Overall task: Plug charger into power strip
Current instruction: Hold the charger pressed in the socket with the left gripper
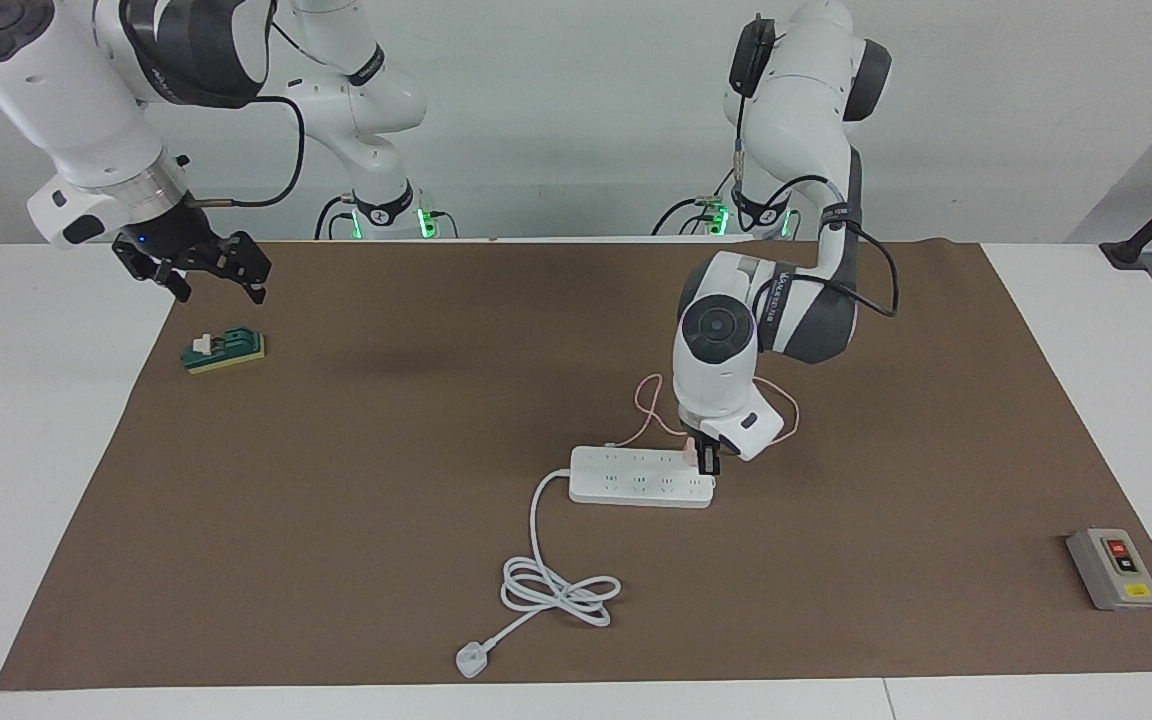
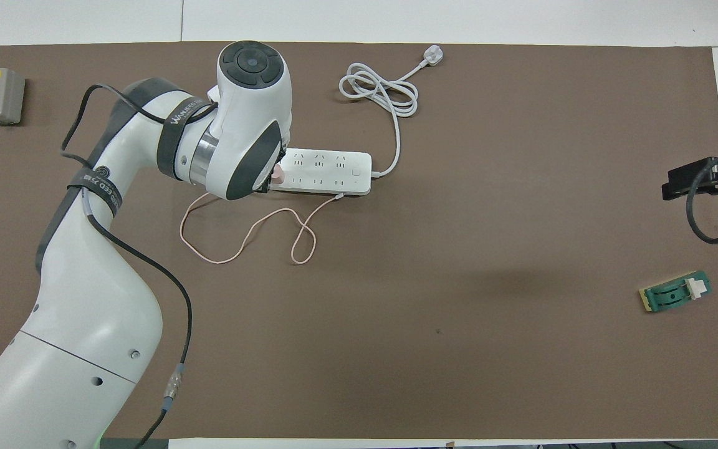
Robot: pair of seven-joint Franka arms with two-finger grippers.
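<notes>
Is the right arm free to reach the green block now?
Probably yes: the right end effector hangs open in the air near the green block, nothing lies between them, and it holds nothing.

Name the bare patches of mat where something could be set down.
Widest bare stretch: between the power strip and the green block. Also free between strip and grey switch box. Crowded around the strip: left gripper, charger, pink cable, coiled cord.

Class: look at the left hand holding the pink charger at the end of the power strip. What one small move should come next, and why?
Probably press straight down. The left hand is shut on the charger, right over the power strip at its end; whether the prongs are seated cannot be seen. The right hand waits, open, over the mat's edge.
</notes>
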